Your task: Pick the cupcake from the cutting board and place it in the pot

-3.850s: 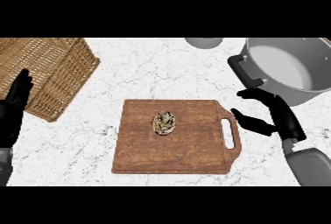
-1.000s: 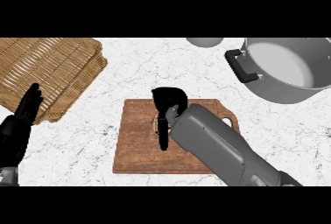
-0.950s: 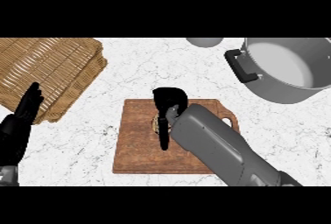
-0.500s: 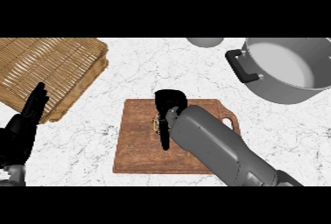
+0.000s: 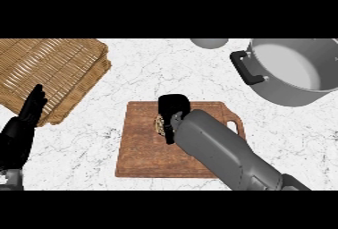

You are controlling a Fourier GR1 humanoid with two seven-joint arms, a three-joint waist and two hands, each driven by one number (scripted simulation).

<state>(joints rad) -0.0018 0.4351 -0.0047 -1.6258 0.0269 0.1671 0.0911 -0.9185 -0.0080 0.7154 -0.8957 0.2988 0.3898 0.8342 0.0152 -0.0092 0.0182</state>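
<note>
A brown wooden cutting board (image 5: pixel 142 152) lies at the middle of the counter. On it sits the cupcake (image 5: pixel 159 124), of which only a thin tan sliver shows. My right hand (image 5: pixel 174 107) is down over the cupcake with its fingers curled round it, the grey forearm crossing the board from the lower right. The grey pot (image 5: pixel 290 69) with a black handle stands at the upper right, its inside bare. My left hand (image 5: pixel 25 123) rests open at the left edge, fingers up.
A woven wicker basket (image 5: pixel 49 71) fills the upper left, close to my left hand. A small grey round object (image 5: pixel 210 42) sits at the top edge, left of the pot. White marble counter (image 5: pixel 168 76) lies between the board and the pot.
My right hand came from beside the pot to the board and closed over the cupcake. Over the last second it barely moved. The view has drifted slightly.
</note>
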